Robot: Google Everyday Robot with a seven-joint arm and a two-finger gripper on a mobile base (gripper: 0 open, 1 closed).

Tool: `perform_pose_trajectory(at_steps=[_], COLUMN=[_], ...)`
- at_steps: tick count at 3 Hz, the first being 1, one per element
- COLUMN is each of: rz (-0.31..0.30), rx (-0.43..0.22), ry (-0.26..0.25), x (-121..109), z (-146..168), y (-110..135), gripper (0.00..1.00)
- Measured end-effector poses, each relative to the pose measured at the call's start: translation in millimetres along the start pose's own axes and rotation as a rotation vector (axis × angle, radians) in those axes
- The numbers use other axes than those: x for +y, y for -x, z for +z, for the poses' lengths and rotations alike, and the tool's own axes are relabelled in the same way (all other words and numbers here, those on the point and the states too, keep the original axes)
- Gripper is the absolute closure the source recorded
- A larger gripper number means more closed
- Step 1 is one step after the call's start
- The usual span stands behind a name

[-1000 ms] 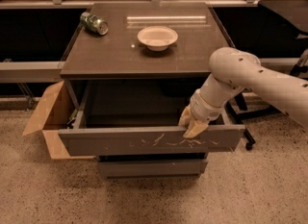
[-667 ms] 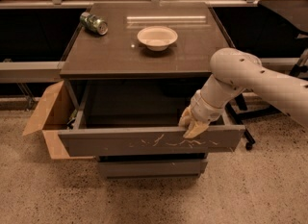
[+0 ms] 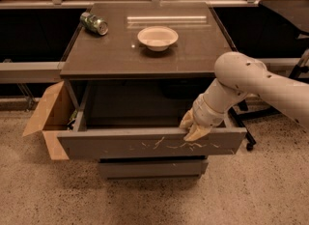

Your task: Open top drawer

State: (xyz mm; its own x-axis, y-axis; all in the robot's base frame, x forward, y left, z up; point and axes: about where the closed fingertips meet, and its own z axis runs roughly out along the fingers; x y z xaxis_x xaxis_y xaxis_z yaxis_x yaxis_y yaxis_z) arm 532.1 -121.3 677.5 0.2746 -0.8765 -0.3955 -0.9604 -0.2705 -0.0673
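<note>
The top drawer (image 3: 111, 144) is pulled well out from under the dark table top; its grey-brown front carries pale squiggly scratches across the middle and right. Its inside is dark and looks empty. My gripper (image 3: 194, 128) comes down from the white arm on the right and rests on the top edge of the drawer front, right of centre, its pale fingers (image 3: 198, 132) hooked over the edge.
A pale bowl (image 3: 158, 37) and a green can (image 3: 93, 23) lying on its side are on the table top (image 3: 145, 60). An open cardboard box (image 3: 48, 120) stands at the left of the cabinet. A narrower drawer front (image 3: 152, 167) sits below. A chair base (image 3: 246, 132) is at the right.
</note>
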Motion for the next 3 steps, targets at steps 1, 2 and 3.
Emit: perform_pose_trajectory(at_steps=[1, 2, 3], rz=[0.002, 0.002, 0.002], rx=[-0.007, -0.007, -0.008], ry=[0.001, 0.001, 0.001], x=[3.5, 3.5, 3.5], z=[-0.9, -0.8, -0.8], y=[1.3, 1.3, 1.3], gripper=[1.0, 0.81, 0.51])
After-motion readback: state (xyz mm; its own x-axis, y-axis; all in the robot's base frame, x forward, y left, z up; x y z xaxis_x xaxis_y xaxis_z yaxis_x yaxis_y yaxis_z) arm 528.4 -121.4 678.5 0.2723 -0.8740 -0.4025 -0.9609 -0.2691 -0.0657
